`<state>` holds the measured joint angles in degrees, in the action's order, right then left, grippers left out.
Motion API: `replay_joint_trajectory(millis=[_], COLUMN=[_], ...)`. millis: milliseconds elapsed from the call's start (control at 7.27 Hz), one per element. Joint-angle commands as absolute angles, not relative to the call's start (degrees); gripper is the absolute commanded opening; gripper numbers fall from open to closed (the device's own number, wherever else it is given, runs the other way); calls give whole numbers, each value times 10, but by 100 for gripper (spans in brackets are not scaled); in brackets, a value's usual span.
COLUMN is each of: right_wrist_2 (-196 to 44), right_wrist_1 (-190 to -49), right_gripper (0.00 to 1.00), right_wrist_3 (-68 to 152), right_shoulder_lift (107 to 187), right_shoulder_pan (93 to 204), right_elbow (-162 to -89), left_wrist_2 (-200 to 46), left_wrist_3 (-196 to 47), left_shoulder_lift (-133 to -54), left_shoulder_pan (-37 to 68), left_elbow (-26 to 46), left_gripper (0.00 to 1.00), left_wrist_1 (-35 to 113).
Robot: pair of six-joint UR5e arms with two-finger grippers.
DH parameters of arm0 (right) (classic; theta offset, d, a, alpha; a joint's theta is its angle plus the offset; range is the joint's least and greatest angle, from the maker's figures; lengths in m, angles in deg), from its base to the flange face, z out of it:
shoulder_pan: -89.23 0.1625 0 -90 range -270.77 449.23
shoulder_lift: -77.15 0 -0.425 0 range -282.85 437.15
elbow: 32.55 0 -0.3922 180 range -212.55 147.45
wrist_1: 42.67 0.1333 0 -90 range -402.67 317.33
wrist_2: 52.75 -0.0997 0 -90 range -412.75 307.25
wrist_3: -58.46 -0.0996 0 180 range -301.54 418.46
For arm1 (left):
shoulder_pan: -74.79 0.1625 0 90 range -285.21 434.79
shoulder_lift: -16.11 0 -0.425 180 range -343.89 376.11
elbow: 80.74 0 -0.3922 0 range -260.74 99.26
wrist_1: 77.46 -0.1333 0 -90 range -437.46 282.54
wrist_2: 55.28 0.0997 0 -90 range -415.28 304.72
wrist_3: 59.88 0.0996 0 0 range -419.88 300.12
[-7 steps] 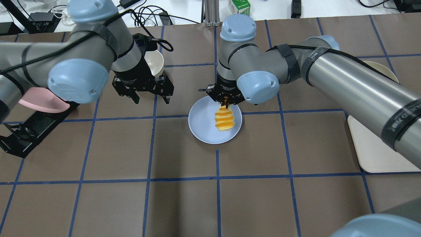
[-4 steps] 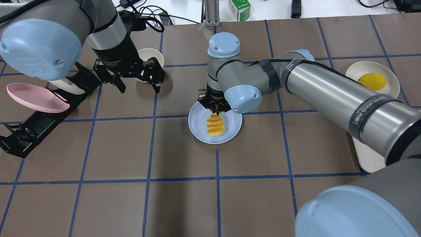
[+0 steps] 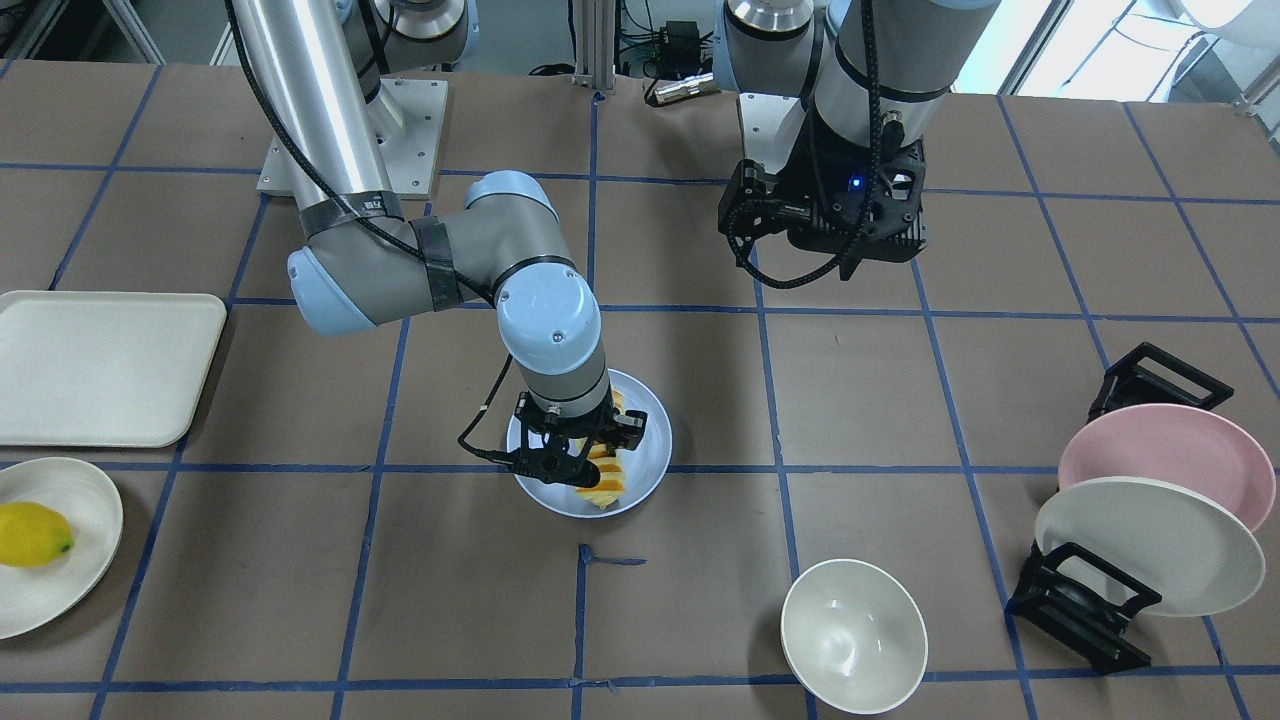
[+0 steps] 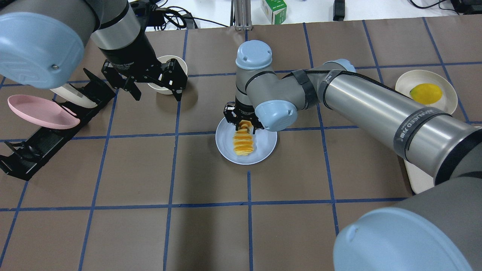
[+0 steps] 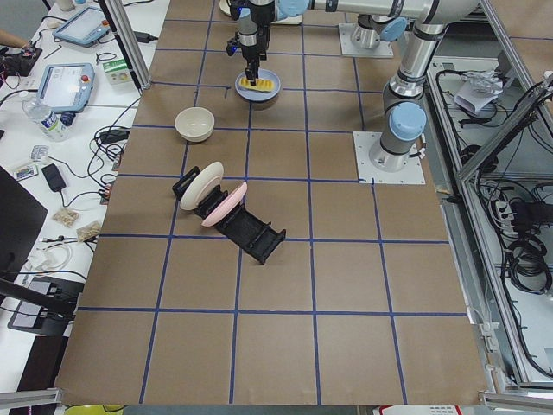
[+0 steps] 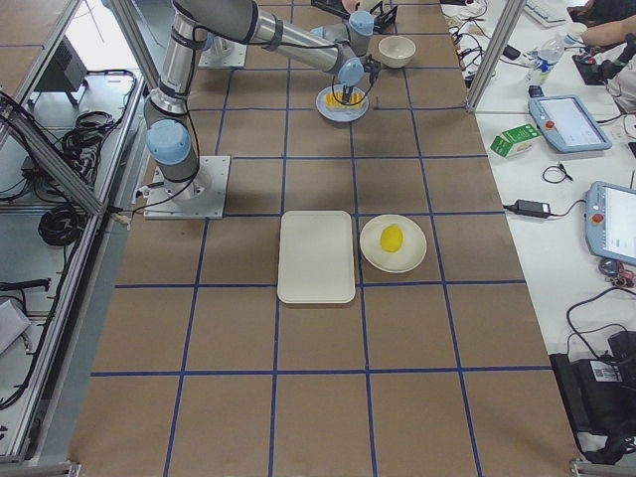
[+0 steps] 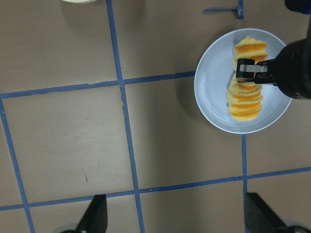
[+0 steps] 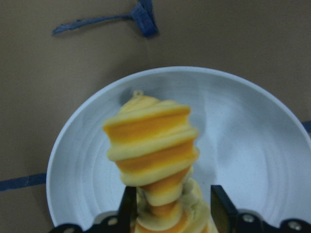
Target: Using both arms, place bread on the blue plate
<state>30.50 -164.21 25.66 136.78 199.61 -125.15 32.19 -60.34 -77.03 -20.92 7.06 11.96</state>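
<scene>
Centrally, right claw opening around bread on blue plate; agape left claw near white bowl.

A brown table taped into blue squares fills the scene. Along one long side runs a white bench strewn with tablets, a carton, a bottle and cables. Aluminium posts rise at the table's edge; bright light glares past one corner.

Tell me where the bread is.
Overhead view, table centre: the bread is on the blue plate, its middle between the fingers of the right gripper.
</scene>
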Motion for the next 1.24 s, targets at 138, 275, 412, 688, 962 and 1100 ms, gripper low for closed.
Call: replay_joint_trajectory(millis=[138,275,412,688,962,1100], right_wrist_2=[307,308,318,365,358,364], right_wrist_1=[-1608,-1557,-1521,-1414,-1392,-1382], right_gripper=[100,100,100,100,100,100], right_wrist_3=[264,269,299,454,524,524], right_shoulder_lift=[1399,1436,1477,1575,1650,1657], right_shoulder_pan=[1988,1969,1934,1842,1785,1784], right_elbow=[-1249,-1252,-1254,-1255,-1254,-1259], left_wrist_2=[325,334,337,336,335,335], left_wrist_3=[-646,-646,-646,-646,-646,-646], left_shoulder_lift=[-774,-772,-772,-772,-770,-770], left_shoulder_pan=[-208,-206,-206,-206,-204,-204], left_elbow=[74,75,75,79,83,83], left_gripper=[100,100,100,100,100,100], left_wrist_1=[60,60,60,60,60,60])
